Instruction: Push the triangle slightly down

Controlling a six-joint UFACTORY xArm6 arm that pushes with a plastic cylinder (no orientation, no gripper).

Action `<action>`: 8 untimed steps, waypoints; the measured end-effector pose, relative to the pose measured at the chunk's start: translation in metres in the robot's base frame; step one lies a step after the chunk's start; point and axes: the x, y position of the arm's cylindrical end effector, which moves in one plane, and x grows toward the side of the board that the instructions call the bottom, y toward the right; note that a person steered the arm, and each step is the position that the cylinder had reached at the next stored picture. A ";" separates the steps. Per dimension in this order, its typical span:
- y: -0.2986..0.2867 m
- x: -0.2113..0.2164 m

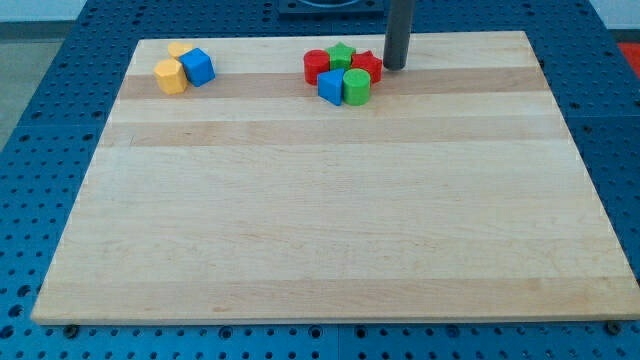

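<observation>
1. A pale wooden bench [320, 220] made of glued strips fills most of the camera view. It lies on a blue perforated plate [40, 180] that shows on all sides. At the view's top edge, a dark base piece shows behind the rod.

2. The arm ends in a straight dark rod, with my tip [394, 67] where a pincer would be. It is a single rod end, so it has no apart or together state to tell. It stands on the bench near the view's top edge, a little right of centre.

3. The blue triangle [330, 87] lies to the view's left of my tip and slightly below it, near but not touching. Another block sits between them.

4. That block is a red one [367, 66], its shape unclear, just beside my tip on the view's left. I cannot tell whether they touch.

5. The triangle's cluster is tightly packed:
   - A green cylinder [356, 87] touches the triangle on its side toward my tip.
   - A green star [342, 55] sits left of my tip, toward the view's top.
   - A second red block [316, 66] is the farthest of the cluster from my tip.

6. The triangle seems to show a sloping face toward the view's bottom. Its point and long axis are too small to make out.

7. Well to the left of my tip lie a blue cube [198, 67] and two yellow blocks [171, 76] [179, 50], bunched together.
</observation>
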 end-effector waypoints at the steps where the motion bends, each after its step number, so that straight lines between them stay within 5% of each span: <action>1: -0.003 -0.025; 8: -0.095 -0.030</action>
